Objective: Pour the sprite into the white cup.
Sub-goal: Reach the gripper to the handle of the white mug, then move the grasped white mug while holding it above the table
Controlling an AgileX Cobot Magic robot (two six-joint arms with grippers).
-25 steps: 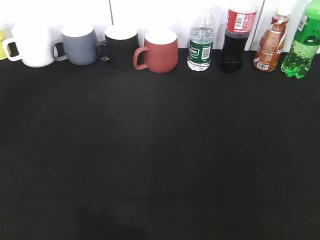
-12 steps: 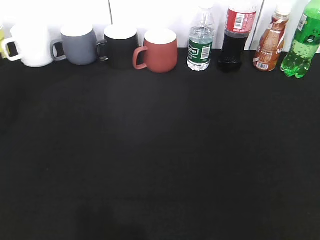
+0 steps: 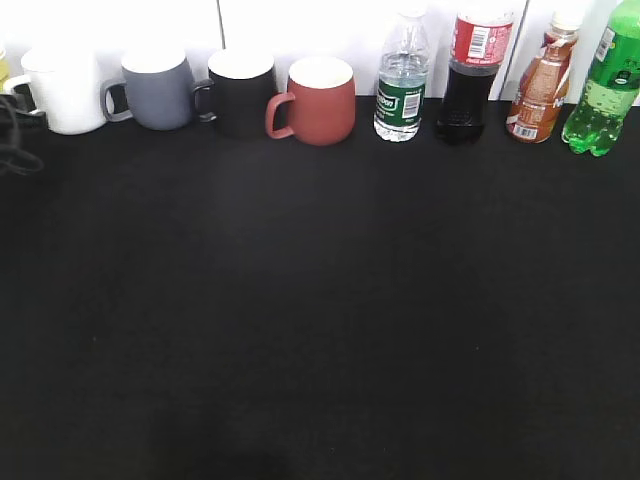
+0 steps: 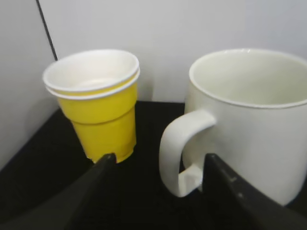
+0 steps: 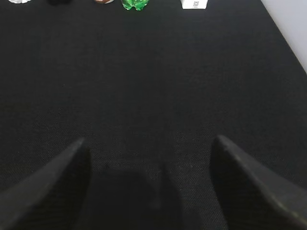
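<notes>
My left gripper [image 4: 158,165] has edged in at the exterior view's left border since half a second ago; its fingers are part open either side of the white cup's [image 4: 249,120] handle, gripping nothing. The yellow cup [image 4: 96,103] stands just beside. My right gripper [image 5: 148,148] hangs wide apart, empty, over the black table [image 3: 320,300]. The sprite [image 3: 604,85] stands far right; its label is unreadable.

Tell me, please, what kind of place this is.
Probably a robot test bench, not a kitchen: a table under plain black cloth against a bare white wall, with mugs and drink bottles lined up along the back like test props.
</notes>
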